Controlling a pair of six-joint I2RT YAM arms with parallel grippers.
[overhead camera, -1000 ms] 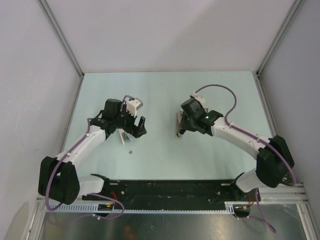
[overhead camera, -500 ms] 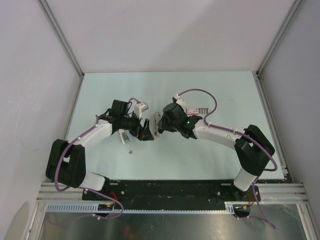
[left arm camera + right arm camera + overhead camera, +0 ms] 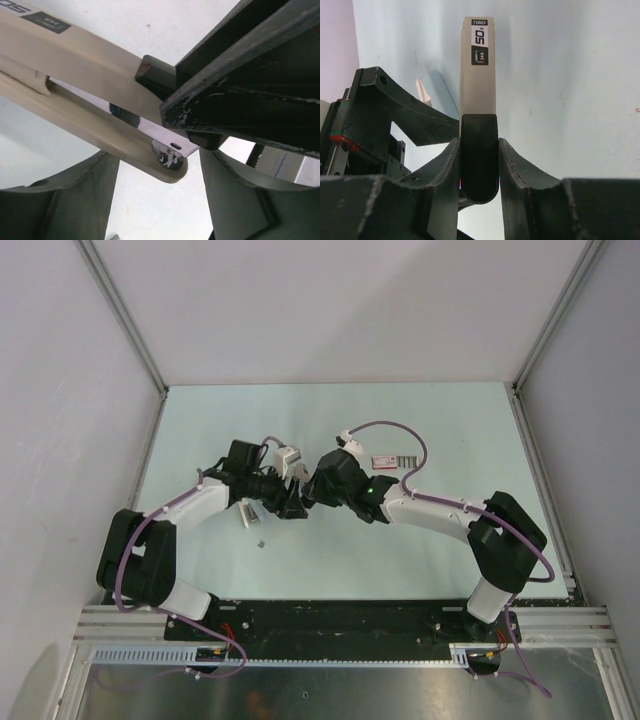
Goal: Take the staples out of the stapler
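Beige plastic stapler (image 3: 477, 75) is held above mid-table between both arms. Right gripper (image 3: 479, 160) is clamped on its dark front end; left gripper (image 3: 160, 200) is spread wide around the nose. I judge it rigid, light and slick-shelled. Best hold: the steel magazine (image 3: 150, 129) tip.

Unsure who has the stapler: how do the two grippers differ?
The right gripper is shut on the stapler; the left gripper is open, fingers apart, not clamping. The stapler runs straight out from the right gripper but slants across the left gripper's opening. Both have dark fingers.
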